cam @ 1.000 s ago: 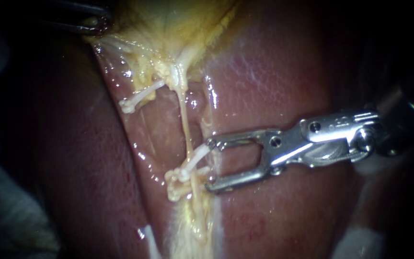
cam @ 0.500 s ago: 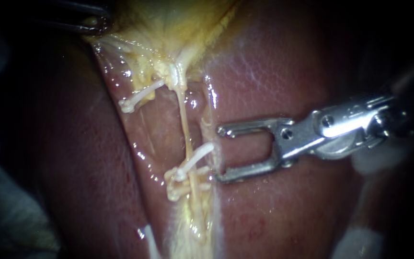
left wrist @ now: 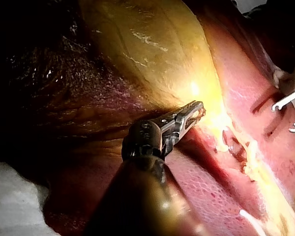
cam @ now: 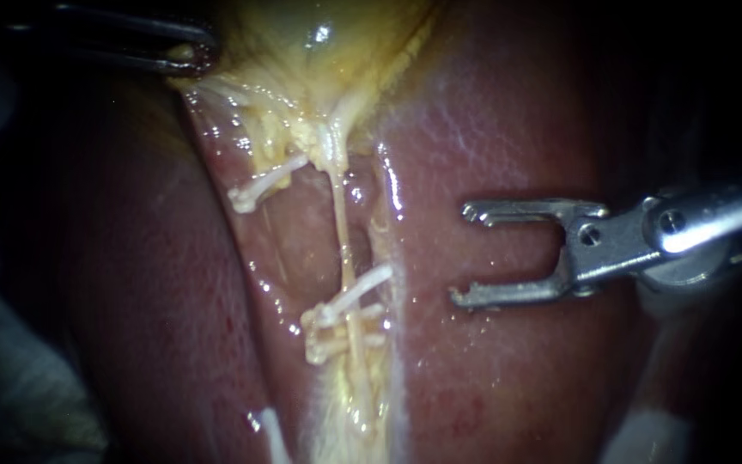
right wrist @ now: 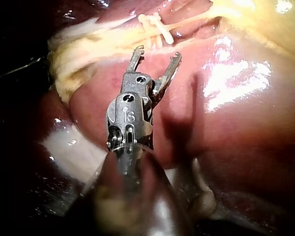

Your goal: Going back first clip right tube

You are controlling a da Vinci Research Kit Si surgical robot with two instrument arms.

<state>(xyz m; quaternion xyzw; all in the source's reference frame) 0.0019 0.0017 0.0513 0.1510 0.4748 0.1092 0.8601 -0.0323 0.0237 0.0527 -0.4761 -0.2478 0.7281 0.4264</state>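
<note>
A thin pale tube (cam: 343,241) runs down from the yellow gallbladder (cam: 328,51) over the liver (cam: 491,120). White clips (cam: 352,295) sit across its lower end. Another clip (cam: 264,183) lies on the strand to its left. My right instrument (cam: 462,254) hovers right of the clips, apart from them, with its jaws open and empty. In the right wrist view the open jaws (right wrist: 158,52) point at the clips (right wrist: 155,25). My left instrument (cam: 195,53) is shut on the gallbladder's edge at the upper left, and the left wrist view shows the same hold (left wrist: 196,109).
Glistening liver lobes (cam: 173,283) flank the groove where the tube lies. A white strip (cam: 270,430) pokes out at the lower edge, and pale gauze (cam: 646,434) shows at the lower right. The surroundings on the left are dark.
My right instrument has drawn back to the right, off the lower clips, with its jaws still open. The clip stays on the tube. The left instrument keeps its hold.
</note>
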